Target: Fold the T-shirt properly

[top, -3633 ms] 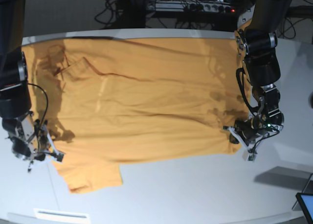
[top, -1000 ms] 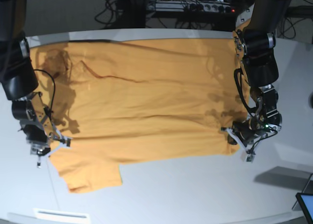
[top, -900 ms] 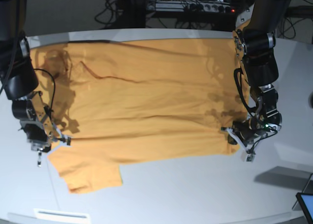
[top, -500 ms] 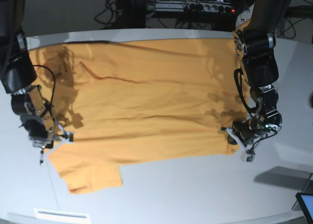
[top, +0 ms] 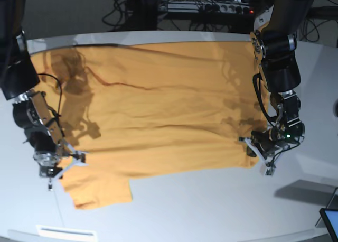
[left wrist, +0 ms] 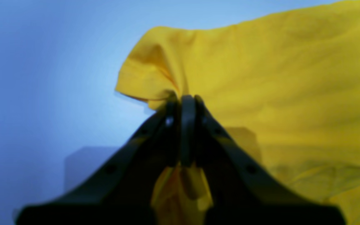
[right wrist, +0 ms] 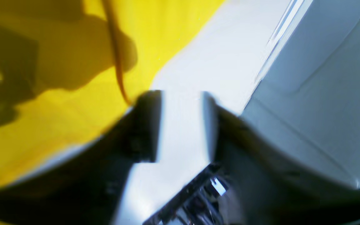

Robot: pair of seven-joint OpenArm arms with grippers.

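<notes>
The orange-yellow T-shirt [top: 158, 110] lies spread flat across the white table [top: 211, 210], with one short sleeve [top: 97, 186] pointing at the front edge. At the shirt's right front corner, my left gripper [top: 255, 148] is shut on a pinched fold of the cloth. The left wrist view shows that fold [left wrist: 155, 78] bunched above the closed left gripper [left wrist: 183, 100]. My right gripper [top: 71, 160] is raised over the shirt's left edge, just above the sleeve. In the right wrist view, the right gripper [right wrist: 181, 125] is open with only bare table between its fingers, and the T-shirt [right wrist: 58, 93] lies beside one finger.
Cables and a power strip [top: 211, 9] run behind the table's back edge. A screen corner [top: 330, 221] shows at the front right. A white label [top: 66, 232] lies on the table's front left. Bare table stretches along the front.
My right arm has risen above the shirt's left edge, and its fingers now stand apart. The left arm has held still, shut on the corner.
</notes>
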